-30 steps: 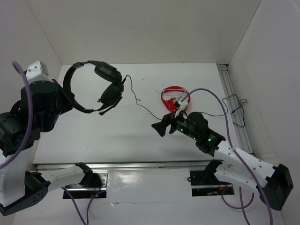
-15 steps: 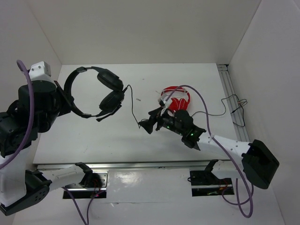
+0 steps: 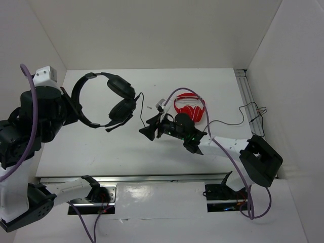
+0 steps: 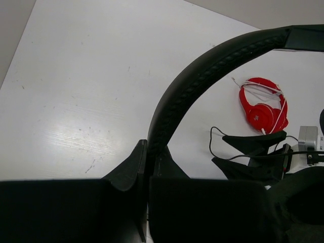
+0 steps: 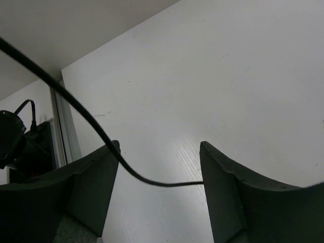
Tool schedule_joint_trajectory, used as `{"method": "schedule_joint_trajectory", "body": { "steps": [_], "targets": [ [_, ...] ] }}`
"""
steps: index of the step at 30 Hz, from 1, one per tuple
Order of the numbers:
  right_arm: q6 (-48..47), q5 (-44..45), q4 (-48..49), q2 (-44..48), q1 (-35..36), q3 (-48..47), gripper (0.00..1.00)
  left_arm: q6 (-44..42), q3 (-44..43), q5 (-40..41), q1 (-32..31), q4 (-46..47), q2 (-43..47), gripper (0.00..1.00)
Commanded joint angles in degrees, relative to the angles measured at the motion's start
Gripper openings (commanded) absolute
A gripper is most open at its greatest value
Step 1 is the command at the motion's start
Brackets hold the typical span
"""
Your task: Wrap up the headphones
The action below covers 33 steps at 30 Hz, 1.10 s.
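While the left gripper [image 4: 148, 154] is pinching the black padded over-ear headphones [image 3: 124, 107] by the headband, the right gripper [image 5: 158, 152] is straddling their thin black cable [image 5: 86, 116] with jaws spread.

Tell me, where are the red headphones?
In the top view, the red headphones lie on the table, right of centre, close behind the right gripper.

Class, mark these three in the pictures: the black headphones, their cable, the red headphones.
black headphones [image 3: 124, 107], top external view, on the lower earcup
cable [image 5: 76, 107], right wrist view, on its slanting stretch
red headphones [image 3: 188, 111], top external view, on an earcup
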<state>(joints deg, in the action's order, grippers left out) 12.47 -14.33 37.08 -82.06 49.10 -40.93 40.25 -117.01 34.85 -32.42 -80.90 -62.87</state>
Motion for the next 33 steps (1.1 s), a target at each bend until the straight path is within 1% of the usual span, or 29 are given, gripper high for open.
{"method": "schedule_joint_trajectory", "body": {
  "steps": [1, 2, 3, 4, 5, 6, 8, 9, 10, 11, 12, 13, 15, 16, 17, 19, 20, 22, 23, 24, 25, 26, 27, 28, 29, 30, 32, 33],
  "targets": [
    [-0.78, -0.70, 5.20, -2.48, 0.73, -3.45, 0.69, -0.17, -1.81, -1.28, 0.34, 2.68, 0.82, 0.00],
    [-0.78, -0.70, 5.20, -3.10, 0.73, -4.50, 0.63, -0.17, -1.82, -1.80, 0.34, 2.68, 0.82, 0.00],
    [-0.78, -1.40, 5.20, -4.50, 0.73, -5.03, 0.53, -0.17, -1.82, -1.80, 0.34, 2.68, 0.82, 0.00],
    [-0.78, -1.41, 4.59, -5.03, 0.73, -5.04, 0.30, -0.17, -1.82, -1.80, 0.34, 2.68, 0.82, 0.00],
    [-0.78, -1.41, 4.58, -5.04, 0.73, -5.04, 0.20, -0.17, -1.82, -1.80, 0.34, 2.68, 0.82, 0.00],
    [-0.78, -0.10, 4.58, -5.56, 0.73, -5.04, 0.10, -0.17, -1.82, -1.28, 0.34, 2.68, 1.34, 0.00],
    [-0.78, 2.45, 5.20, -5.57, 2.22, -5.04, 0.00, -0.17, -0.77, -0.75, 0.34, 2.68, 1.35, 0.00],
    [-0.78, 4.46, 4.24, -5.04, 3.01, -4.43, 0.00, -0.17, -0.15, -0.05, 0.34, 2.68, 1.35, 0.00],
    [-1.82, 11.53, 1.53, -3.04, 4.06, -4.42, 0.00, -0.87, 0.72, -0.05, 0.34, 3.29, 1.35, 0.00],
    [-2.62, 16.21, 0.20, -1.62, 6.86, -3.64, 0.00, -1.83, 3.17, 0.91, 0.34, 3.82, 0.83, 0.00],
    [-3.50, 28.70, -1.64, 1.61, 8.71, -3.02, 0.00, -3.06, 4.67, 2.31, 0.34, 5.22, 0.82, 0.00],
    [-5.33, 35.35, -6.36, 3.29, 12.56, -3.02, 0.00, -4.81, 6.34, 3.37, 0.34, 5.23, 0.82, 0.00],
    [-5.97, 46.88, -11.48, 6.63, 15.75, -3.71, 0.00, -4.83, 11.17, 6.70, 0.34, 5.93, 0.82, 0.00],
    [-5.97, 55.29, -14.38, 9.78, 17.07, -3.72, 0.00, -4.83, 12.67, 10.29, 0.34, 5.93, 0.82, 0.00],
    [-5.36, 58.50, -19.45, 11.38, 19.08, -4.42, 0.00, -2.65, 13.90, 11.63, 0.34, 5.93, 0.82, 0.00],
    [-4.74, 62.91, -23.35, 13.85, 20.76, -4.95, 0.00, -0.88, 15.93, 12.35, 0.87, 5.93, 0.82, 0.00],
    [-4.13, 67.11, -26.85, 15.51, 21.55, -4.95, 0.00, -0.87, 16.63, 12.35, 0.87, 6.80, 1.34, 0.00],
    [-2.72, 71.70, -30.82, 16.31, 23.40, -6.79, 0.00, -0.26, 17.78, 10.51, 1.57, 8.04, 1.35, 0.00],
    [-2.19, 74.16, -32.67, 16.84, 23.41, -6.80, 0.00, 0.52, 18.30, 8.24, 1.58, 8.04, 1.35, 0.00],
    [-2.19, 74.18, -35.12, 16.85, 23.41, -7.49, 0.00, 1.58, 18.31, 6.82, 1.58, 8.04, 1.35, 0.00],
    [-2.19, 74.18, -35.15, 16.85, 23.41, -7.50, 0.00, 2.11, 18.83, 5.24, 1.58, 9.26, 1.35, 0.00],
    [-2.19, 73.40, -35.15, 17.46, 22.80, -7.50, 0.00, 2.11, 18.84, 1.49, 1.58, 10.14, 1.35, 0.00],
    [-2.19, 72.43, -35.67, 17.46, 21.40, -6.89, 0.00, 4.29, 20.58, -0.29, 2.10, 10.93, 2.57, 0.00],
    [-2.19, 69.64, -35.67, 17.46, 20.60, -6.89, 0.00, 5.70, 21.38, -3.62, 2.10, 12.51, 3.19, 0.00],
    [-2.80, 68.04, -35.67, 16.94, 19.64, -6.89, 0.00, 7.37, 22.52, -5.30, 2.10, 13.31, 3.89, 0.00],
    [-2.80, 66.72, -35.15, 16.93, 18.06, -6.36, 0.00, 10.00, 25.40, -7.32, 2.10, 14.71, 5.64, 0.00],
    [-2.80, 63.83, -33.75, 15.45, 16.73, -6.36, 0.00, 12.99, 28.40, -12.41, 2.10, 17.17, 7.23, 0.00],
    [-2.80, 60.50, -32.17, 14.40, 16.73, -5.75, 0.00, 15.80, 29.72, -13.83, 2.10, 19.10, 7.85, 0.00]
  ]
}}
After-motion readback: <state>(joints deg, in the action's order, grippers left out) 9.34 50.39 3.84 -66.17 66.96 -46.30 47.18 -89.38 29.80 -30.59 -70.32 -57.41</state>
